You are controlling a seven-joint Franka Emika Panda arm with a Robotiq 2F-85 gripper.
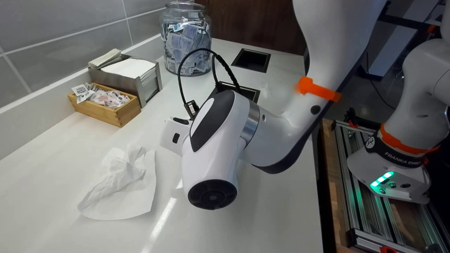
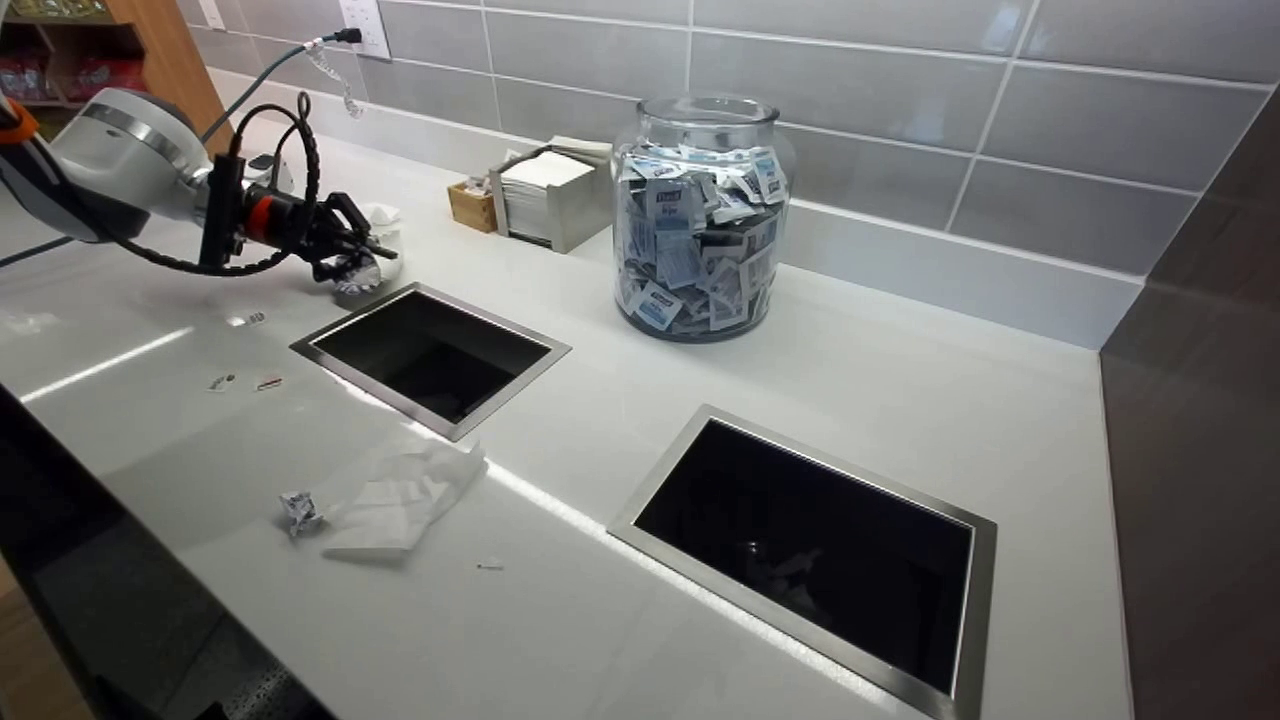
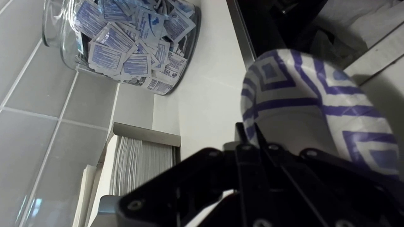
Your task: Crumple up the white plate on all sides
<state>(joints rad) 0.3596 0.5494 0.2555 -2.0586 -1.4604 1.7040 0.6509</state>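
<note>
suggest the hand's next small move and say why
Probably fold the gripped edge inward next: the hand appears shut on one side of the purple-patterned white plate, whose far rim looks rounded, not crushed, in the wrist view.

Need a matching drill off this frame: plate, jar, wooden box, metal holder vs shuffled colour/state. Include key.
Things
1. white plate
2. glass jar
3. wooden box
4. metal holder

Descriptions
A. tan, holding small sachets
B. grey, holding stacked white napkins
C. see-through, packed with packets
D. purple-patterned, rim in the gripper

Pairs: 1-D, 2-C, 3-A, 4-B
</note>
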